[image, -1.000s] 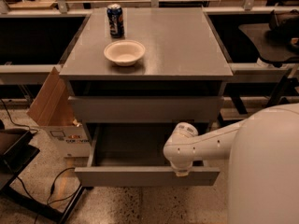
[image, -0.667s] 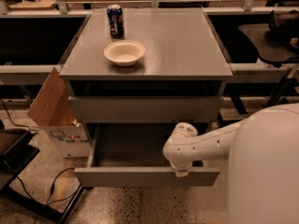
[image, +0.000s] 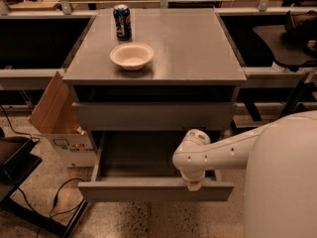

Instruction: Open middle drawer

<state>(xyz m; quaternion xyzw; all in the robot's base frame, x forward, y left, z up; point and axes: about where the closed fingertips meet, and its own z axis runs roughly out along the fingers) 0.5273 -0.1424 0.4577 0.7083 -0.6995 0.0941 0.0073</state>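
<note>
A grey drawer cabinet (image: 153, 76) stands in the middle of the view. Its upper drawer front (image: 153, 115) is closed. The drawer below it (image: 153, 190) is pulled out towards me, and its dark inside (image: 138, 155) is empty. My white arm reaches in from the right. My gripper (image: 194, 185) points down at the top edge of the open drawer's front panel, right of its middle. The wrist (image: 190, 157) above it hides most of it.
A white bowl (image: 132, 55) and a blue soda can (image: 122, 21) stand on the cabinet top. An open cardboard box (image: 62, 120) leans against the cabinet's left side. Cables (image: 54, 202) lie on the floor at the left. Wooden benches run behind.
</note>
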